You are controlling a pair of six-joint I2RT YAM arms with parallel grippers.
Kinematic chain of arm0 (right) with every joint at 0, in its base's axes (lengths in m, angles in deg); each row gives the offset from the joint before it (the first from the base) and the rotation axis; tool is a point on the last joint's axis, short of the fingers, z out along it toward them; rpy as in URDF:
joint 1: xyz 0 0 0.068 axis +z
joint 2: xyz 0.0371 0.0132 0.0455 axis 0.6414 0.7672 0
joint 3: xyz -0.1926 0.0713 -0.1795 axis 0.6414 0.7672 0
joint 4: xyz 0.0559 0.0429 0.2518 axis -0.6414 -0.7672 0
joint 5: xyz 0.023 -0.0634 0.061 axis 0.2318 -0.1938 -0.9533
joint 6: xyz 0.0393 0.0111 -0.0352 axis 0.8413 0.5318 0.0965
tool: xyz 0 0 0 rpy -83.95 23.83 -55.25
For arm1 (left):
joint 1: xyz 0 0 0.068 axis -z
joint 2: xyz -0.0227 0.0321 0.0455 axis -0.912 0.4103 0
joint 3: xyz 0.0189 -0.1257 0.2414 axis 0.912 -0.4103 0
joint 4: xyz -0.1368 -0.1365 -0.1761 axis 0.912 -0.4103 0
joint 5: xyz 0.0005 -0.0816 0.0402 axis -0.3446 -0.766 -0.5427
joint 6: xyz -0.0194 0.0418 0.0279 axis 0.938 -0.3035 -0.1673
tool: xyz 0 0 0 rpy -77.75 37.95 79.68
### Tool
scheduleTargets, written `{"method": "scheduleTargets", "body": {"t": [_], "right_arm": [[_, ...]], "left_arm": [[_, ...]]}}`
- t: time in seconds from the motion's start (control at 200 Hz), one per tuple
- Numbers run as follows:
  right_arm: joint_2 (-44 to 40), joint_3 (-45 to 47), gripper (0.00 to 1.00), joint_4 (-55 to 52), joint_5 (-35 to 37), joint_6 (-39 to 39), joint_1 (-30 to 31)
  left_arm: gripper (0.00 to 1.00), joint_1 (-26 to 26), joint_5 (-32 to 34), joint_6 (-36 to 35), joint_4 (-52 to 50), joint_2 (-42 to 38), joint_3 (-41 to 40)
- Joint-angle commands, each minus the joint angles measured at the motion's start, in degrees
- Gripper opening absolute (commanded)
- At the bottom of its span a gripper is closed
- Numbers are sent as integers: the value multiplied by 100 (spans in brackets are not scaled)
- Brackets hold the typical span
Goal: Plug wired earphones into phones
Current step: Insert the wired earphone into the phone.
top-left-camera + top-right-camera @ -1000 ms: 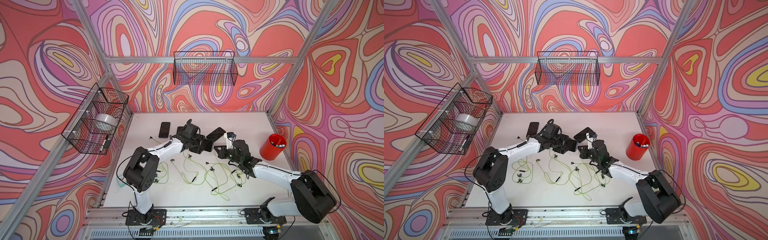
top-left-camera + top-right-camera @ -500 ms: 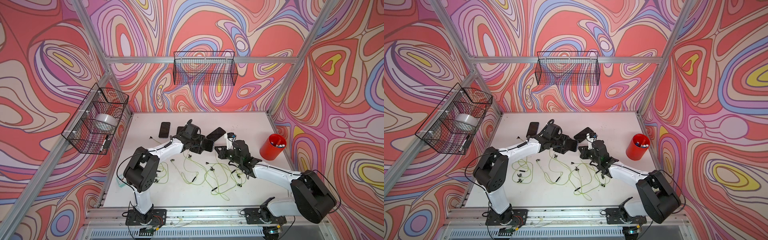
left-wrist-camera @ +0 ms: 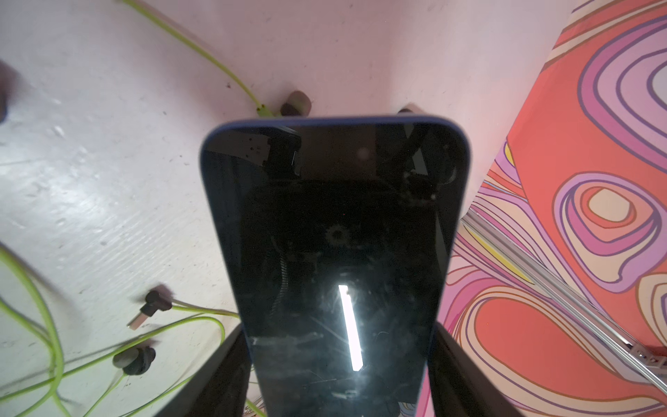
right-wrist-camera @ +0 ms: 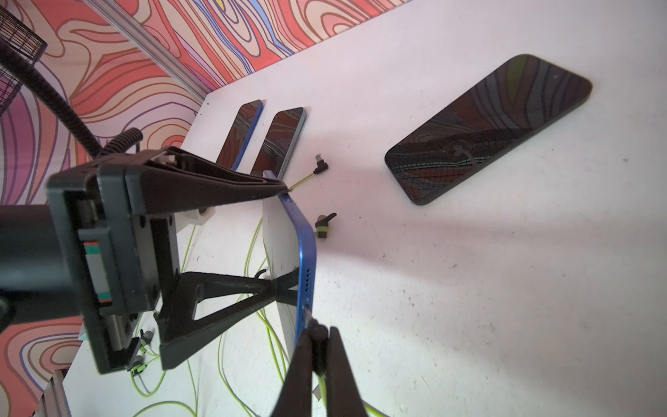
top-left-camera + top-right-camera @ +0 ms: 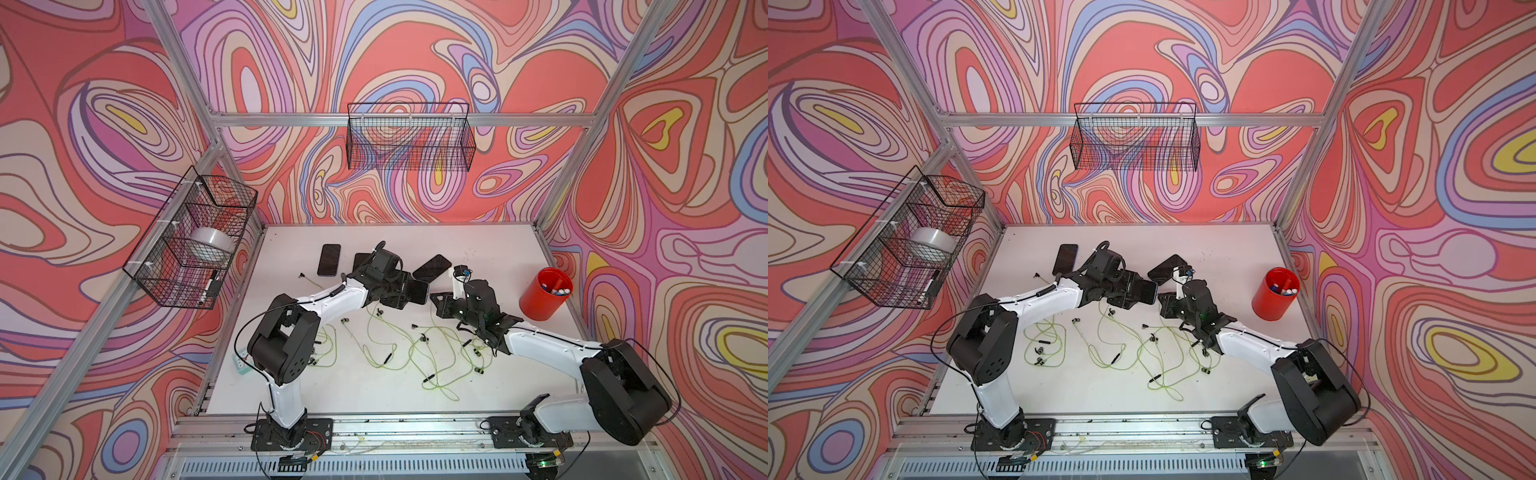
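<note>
The left claw (image 4: 286,236) stands wide, gripping a blue-edged phone (image 4: 305,249) by its long sides above the white tabletop (image 5: 490,249). The right claw (image 4: 320,335) is pinched tight on a dark plug (image 4: 316,326), which touches that phone's end edge. Beyond that phone, three other phones (image 4: 487,126) lie flat, and loose yellow-green cords (image 5: 401,353) sprawl beneath it. Swirl-patterned walls (image 5: 124,124) surround the tabletop.

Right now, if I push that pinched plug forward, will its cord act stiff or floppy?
Likely floppy: the thin yellow-green cord hangs slack behind the right gripper. The plug looks rigid, so it should carry a push. The blue-edged phone, pinched across its sides by the left gripper, might twist.
</note>
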Motion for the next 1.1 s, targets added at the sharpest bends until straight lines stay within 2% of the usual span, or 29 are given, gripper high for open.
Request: {"method": "scheduleTargets", "body": {"t": [0.0,0.566,0.866,1.097], "right_arm": [[138,-224,0,39,113,-84,75],[92,-460,0,105,478,-401,201],[410,-745,0,-416,-114,-401,202],[263,-616,0,-699,-16,-335,202]], "left_arm": [[0,207,-265,139,215,-306,8],[0,333,-338,370,445,-326,-115],[0,330,-392,441,581,-326,-63],[0,291,-353,478,646,-362,-119]]}}
